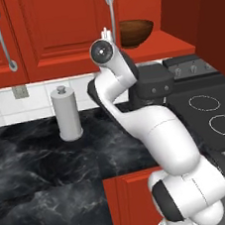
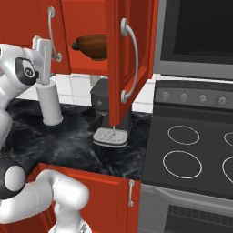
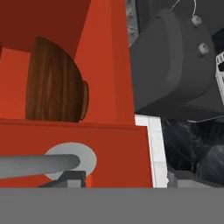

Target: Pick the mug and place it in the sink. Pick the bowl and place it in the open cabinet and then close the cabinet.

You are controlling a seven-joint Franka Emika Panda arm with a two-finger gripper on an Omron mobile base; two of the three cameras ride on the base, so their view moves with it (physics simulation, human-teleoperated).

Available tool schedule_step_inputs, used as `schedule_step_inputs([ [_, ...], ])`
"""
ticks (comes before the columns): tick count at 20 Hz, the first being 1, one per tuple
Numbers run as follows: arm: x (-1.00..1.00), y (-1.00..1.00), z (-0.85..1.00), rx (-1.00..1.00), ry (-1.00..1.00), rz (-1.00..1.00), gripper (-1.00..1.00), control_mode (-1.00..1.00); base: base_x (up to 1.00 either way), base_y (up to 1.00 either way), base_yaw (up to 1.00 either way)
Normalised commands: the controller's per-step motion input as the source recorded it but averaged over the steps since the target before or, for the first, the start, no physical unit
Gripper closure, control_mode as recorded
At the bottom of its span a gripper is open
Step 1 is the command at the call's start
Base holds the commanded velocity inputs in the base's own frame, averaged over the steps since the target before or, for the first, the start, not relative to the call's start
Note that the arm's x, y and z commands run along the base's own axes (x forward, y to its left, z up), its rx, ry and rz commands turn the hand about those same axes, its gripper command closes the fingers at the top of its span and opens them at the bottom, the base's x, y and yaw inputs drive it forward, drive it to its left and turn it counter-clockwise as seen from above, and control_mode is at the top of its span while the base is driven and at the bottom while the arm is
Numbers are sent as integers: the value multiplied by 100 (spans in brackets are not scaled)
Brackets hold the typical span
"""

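Note:
The dark brown wooden bowl point(image 1: 135, 31) point(image 2: 93, 45) sits on the red shelf of the open upper cabinet point(image 1: 168, 40). In the hand view, which is rolled sideways, the bowl point(image 3: 52, 83) shows just beyond a red panel. The cabinet's open door point(image 2: 119, 59) sticks out edge-on to the right of the bowl. My gripper point(image 1: 106, 34) point(image 2: 45, 45) point(image 3: 127, 179) is raised left of the opening, next to the silver handle point(image 1: 111, 15) point(image 3: 39, 166) of the neighbouring closed door. Its fingers stand apart and hold nothing. The mug and the sink are out of view.
A white paper towel holder point(image 1: 66, 112) and a dark coffee machine point(image 1: 151, 87) stand on the black marble counter under the cabinets. A stove point(image 2: 191, 150) lies to the right, with a microwave point(image 2: 200, 36) above it. The open door overhangs the coffee machine.

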Motion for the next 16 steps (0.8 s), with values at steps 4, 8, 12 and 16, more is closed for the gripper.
schedule_step_inputs([
  [4,-76,-16,-10,5,3,-3,-100,-100,0,0,0],
  [8,-52,-29,13,7,-10,0,-100,-100,0,0,0],
  [12,-24,-37,22,9,-4,0,-100,-100,0,0,0],
  [16,13,-34,1,5,0,0,-100,-100,0,0,0],
])
